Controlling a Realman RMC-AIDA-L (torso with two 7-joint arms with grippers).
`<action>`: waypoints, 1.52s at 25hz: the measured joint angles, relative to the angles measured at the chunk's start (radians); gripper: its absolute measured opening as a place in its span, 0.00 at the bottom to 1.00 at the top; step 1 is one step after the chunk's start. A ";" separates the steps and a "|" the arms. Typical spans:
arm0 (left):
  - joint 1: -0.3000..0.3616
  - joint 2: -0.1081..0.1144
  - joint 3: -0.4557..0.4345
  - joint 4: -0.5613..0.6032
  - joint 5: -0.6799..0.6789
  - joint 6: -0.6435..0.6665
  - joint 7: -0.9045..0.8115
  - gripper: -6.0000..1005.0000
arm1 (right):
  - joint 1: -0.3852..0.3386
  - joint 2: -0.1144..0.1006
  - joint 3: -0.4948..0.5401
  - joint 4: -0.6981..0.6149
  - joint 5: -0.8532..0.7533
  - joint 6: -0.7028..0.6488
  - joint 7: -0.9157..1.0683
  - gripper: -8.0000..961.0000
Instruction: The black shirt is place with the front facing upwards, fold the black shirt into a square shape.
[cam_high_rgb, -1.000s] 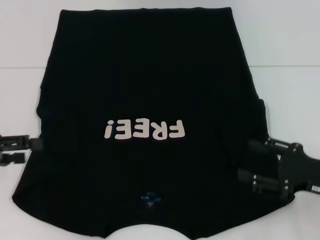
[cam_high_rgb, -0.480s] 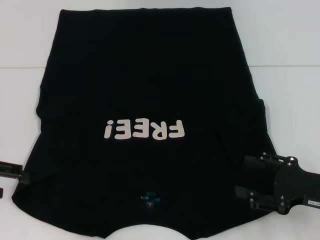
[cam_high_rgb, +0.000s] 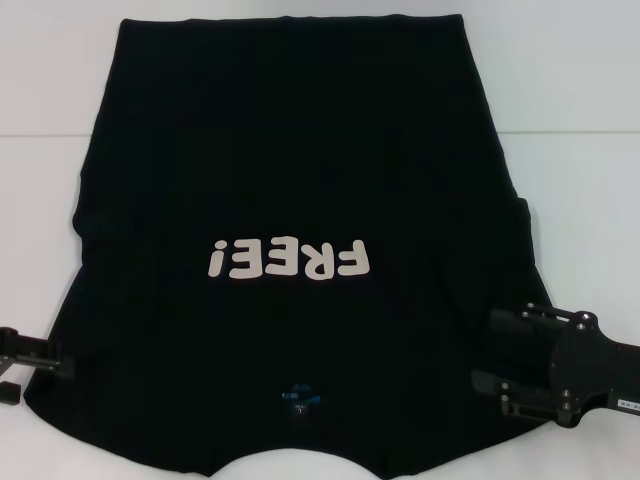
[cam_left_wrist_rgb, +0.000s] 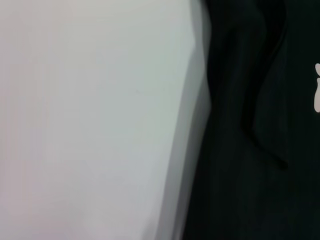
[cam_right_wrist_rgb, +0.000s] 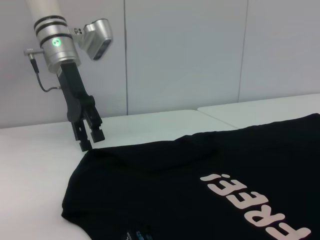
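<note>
Now left gripper (cam_right_wrist_rgb: 89, 140) points down at black shirt's (cam_high_rgb: 290, 180) sleeve.

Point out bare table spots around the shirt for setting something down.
Free: white table beyond the black shirt on the robot's right, and the matching far-left strip. Crowded: near corners, where the left claw and right claw sit at the shoulders.

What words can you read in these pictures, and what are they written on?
"FREE!": pale letters on the front of the black shirt, upside down in the head view.
Small blue neck label near the collar: too small to read.
No other readable text, on either gripper or elsewhere.
</note>
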 joint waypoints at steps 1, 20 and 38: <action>0.001 -0.001 0.001 0.000 0.000 -0.005 0.000 0.83 | 0.000 0.000 0.000 0.000 0.000 -0.001 0.000 0.81; -0.005 -0.010 0.005 -0.027 -0.002 -0.037 0.013 0.82 | 0.010 0.000 0.002 0.000 0.005 -0.005 0.001 0.81; -0.022 -0.019 0.007 -0.021 -0.007 -0.022 0.040 0.77 | 0.013 0.000 0.002 0.000 0.009 -0.006 0.007 0.81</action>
